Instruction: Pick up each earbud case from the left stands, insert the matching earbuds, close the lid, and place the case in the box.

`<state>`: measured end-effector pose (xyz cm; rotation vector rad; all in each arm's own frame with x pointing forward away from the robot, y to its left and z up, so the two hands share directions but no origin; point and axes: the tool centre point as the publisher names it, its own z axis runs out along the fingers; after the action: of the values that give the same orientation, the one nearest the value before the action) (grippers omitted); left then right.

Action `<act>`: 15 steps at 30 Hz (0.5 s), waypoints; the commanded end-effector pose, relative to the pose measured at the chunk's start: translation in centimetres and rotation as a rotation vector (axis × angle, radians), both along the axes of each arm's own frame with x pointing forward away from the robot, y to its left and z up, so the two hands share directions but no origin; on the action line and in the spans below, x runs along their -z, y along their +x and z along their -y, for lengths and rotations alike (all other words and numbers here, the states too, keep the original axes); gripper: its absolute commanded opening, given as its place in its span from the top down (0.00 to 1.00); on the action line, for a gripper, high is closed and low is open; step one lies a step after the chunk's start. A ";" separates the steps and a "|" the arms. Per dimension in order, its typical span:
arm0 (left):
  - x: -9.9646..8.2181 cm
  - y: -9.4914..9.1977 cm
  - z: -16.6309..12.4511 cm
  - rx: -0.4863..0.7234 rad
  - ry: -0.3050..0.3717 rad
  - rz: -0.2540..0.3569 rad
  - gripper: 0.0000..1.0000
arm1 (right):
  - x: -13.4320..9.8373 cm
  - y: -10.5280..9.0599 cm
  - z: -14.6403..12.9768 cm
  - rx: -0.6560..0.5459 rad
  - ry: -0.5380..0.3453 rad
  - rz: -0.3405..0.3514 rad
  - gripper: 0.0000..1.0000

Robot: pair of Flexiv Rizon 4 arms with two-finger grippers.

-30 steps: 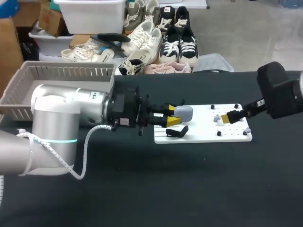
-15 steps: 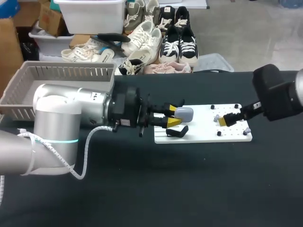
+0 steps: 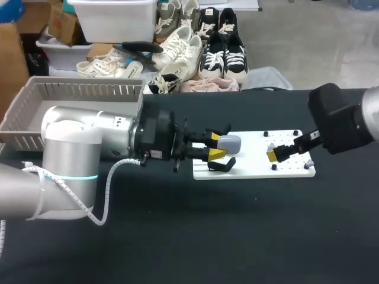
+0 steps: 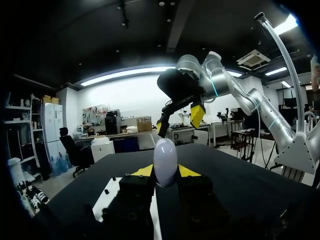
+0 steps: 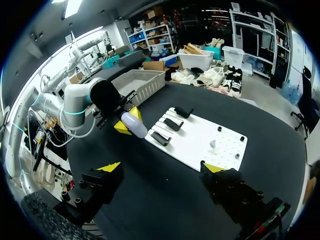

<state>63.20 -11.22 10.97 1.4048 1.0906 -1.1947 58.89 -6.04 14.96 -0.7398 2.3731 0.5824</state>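
A pale lavender earbud case (image 3: pixel 230 143) hangs just above the left end of the white board (image 3: pixel 254 168), and my left gripper (image 3: pixel 217 148) is shut on it. In the left wrist view the case (image 4: pixel 165 161) stands upright between the yellow tips. My right gripper (image 3: pixel 280 149) hovers over the right half of the board, fingers wide open and holding nothing. In the right wrist view, the right gripper (image 5: pixel 162 167) looks down on the board (image 5: pixel 200 145) and the held case (image 5: pixel 134 125). Small pale earbuds (image 3: pixel 308 162) lie among black pegs. An empty black stand (image 3: pixel 222 165) sits under the case.
A grey slatted basket (image 3: pixel 35 118) stands at the table's back left, behind my left arm. Black stands (image 5: pixel 172 123) line the board's left part, and black pegs (image 3: pixel 295 132) dot its right part. The dark table spreads wide in front of the board.
My right gripper has moved left and slightly down over the board's pegged part. The left gripper has barely shifted, still holding the case.
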 end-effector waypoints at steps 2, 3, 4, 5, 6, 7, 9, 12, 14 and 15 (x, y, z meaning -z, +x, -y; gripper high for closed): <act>0.1 0.1 0.1 0.001 -0.001 0.000 1.00 | 0.2 1.0 -1.7 -0.019 -0.003 -0.011 0.00; 0.1 0.1 0.1 0.001 -0.001 0.000 1.00 | 0.3 1.1 -2.0 -0.025 -0.001 -0.012 0.00; 0.1 0.1 0.1 0.001 -0.001 0.000 1.00 | 0.3 1.2 -2.2 -0.030 -0.001 -0.013 0.00; 0.1 0.1 0.1 0.001 -0.001 0.000 1.00 | 0.4 1.3 -2.4 -0.032 -0.001 -0.014 0.00; 0.1 0.1 0.1 0.001 -0.001 0.000 1.00 | 0.5 1.5 -2.6 -0.034 -0.001 -0.016 0.00; 0.1 0.1 0.1 0.001 -0.001 0.000 1.00 | 0.6 1.6 -2.8 -0.037 -0.001 -0.018 0.00; 0.1 0.1 0.1 0.001 -0.001 0.000 1.00 | 0.7 1.8 -3.1 -0.040 -0.002 -0.022 0.00; 0.1 0.1 0.1 0.001 -0.001 0.000 1.00 | 1.0 2.1 -3.7 -0.046 -0.008 -0.028 0.00; 0.1 0.1 0.1 0.001 -0.001 0.000 1.00 | 1.1 2.2 -4.1 -0.045 -0.017 -0.032 0.00; 0.1 0.1 0.1 0.001 -0.001 0.000 1.00 | 1.1 2.4 -4.2 -0.043 -0.019 -0.035 0.00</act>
<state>63.22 -11.24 10.97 1.4048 1.0906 -1.1947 60.25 -2.42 13.91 -0.7853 2.3888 0.5811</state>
